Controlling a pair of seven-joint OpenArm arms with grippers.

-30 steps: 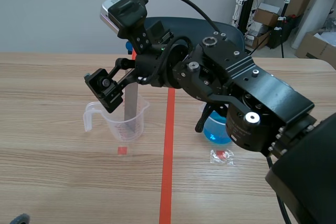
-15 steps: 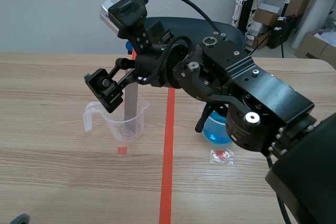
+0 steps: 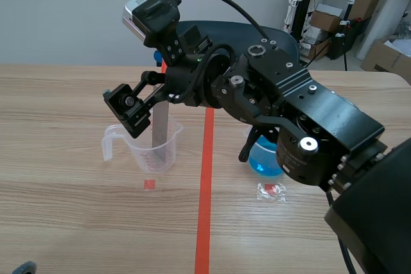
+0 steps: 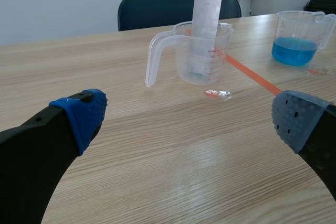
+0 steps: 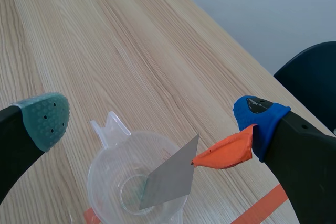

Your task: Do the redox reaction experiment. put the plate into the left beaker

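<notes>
A clear left beaker with a handle stands left of the red tape line. The grey metal plate stands inside it, leaning on the rim, its top sticking out. My right gripper hangs open just above the beaker, and the arm comes across from the right. In the right wrist view the plate and beaker lie between and below the gripper's spread fingers; an orange flap on the blue pad touches the plate's top edge. My left gripper stands open low over the table, well short of the beaker and plate.
A second beaker with blue liquid stands right of the tape line, partly behind the right arm, and shows as the blue-liquid beaker in the left wrist view. A small clear packet with something red lies in front of it. A dark chair stands behind the table.
</notes>
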